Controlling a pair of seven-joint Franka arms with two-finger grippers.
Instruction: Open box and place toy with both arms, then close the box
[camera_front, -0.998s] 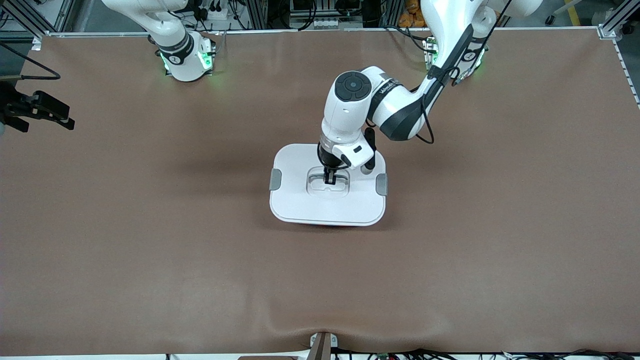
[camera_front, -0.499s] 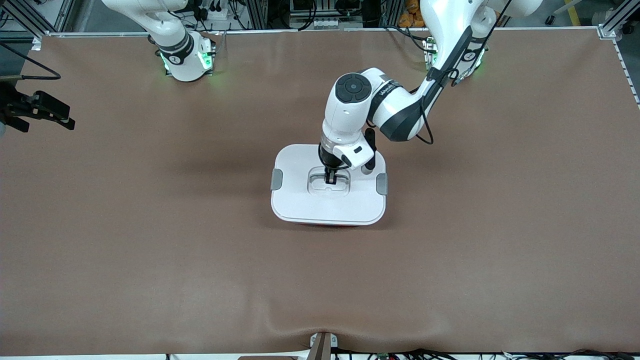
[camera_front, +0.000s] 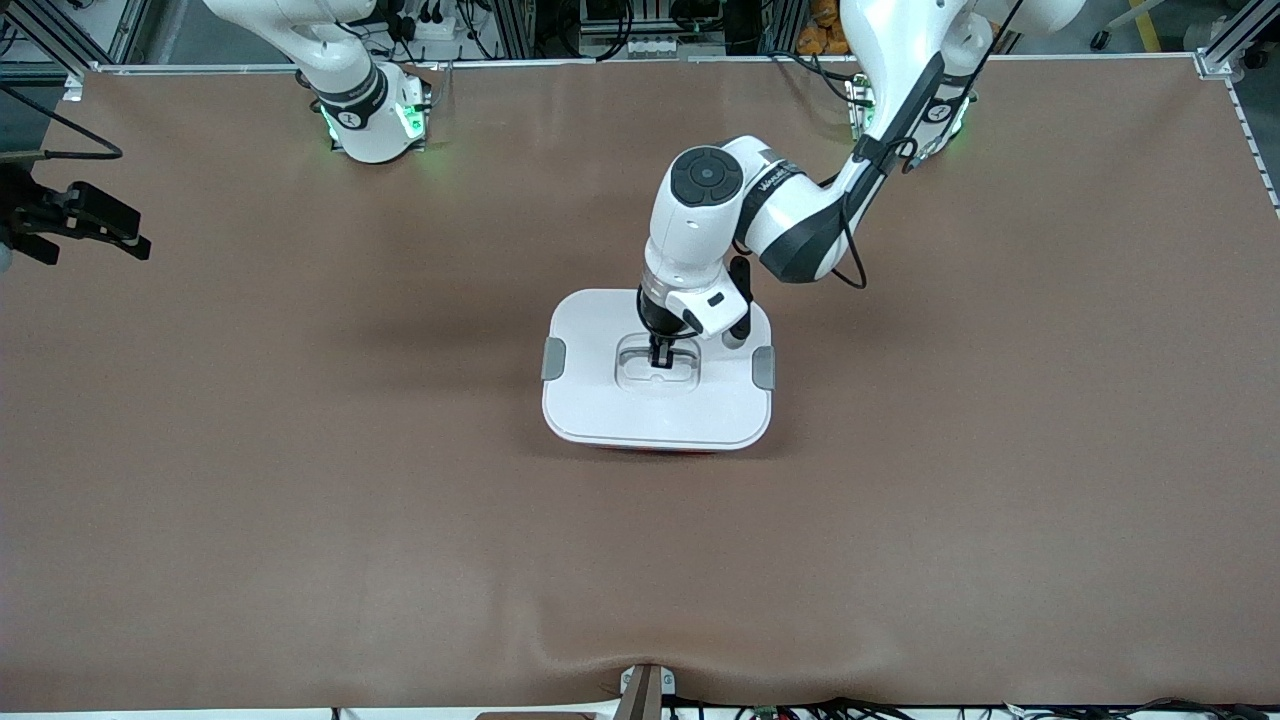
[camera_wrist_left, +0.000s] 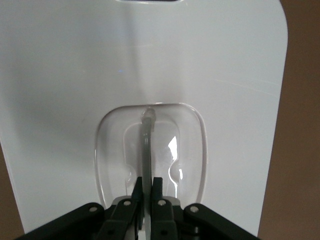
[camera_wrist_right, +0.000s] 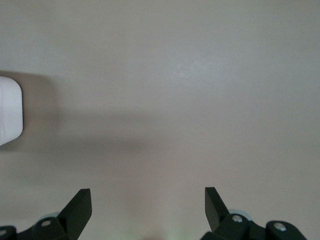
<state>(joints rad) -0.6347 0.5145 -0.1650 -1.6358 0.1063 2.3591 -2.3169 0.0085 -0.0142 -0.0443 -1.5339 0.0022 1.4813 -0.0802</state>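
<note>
The box stands mid-table with its white lid (camera_front: 600, 400) on it. Two grey clips (camera_front: 552, 358) (camera_front: 763, 367) sit at the lid's ends. A thin pink strip of the tub (camera_front: 660, 451) shows under the lid's edge nearest the front camera. My left gripper (camera_front: 660, 362) is down in the lid's recess, shut on the clear handle (camera_wrist_left: 148, 140); its fingertips (camera_wrist_left: 147, 182) pinch the thin handle bar. My right gripper (camera_wrist_right: 147, 197) is open and empty over bare table; a white rounded corner (camera_wrist_right: 10, 110) shows at that view's edge. The toy is not in view.
The brown table cover (camera_front: 300, 500) spreads all round the box. A black device with a cable (camera_front: 80, 220) sticks in at the right arm's end of the table. A small bracket (camera_front: 645, 690) sits at the table edge nearest the front camera.
The lid, held by my left gripper, has shifted very slightly toward the left arm's end of the table. The right arm has not moved.
</note>
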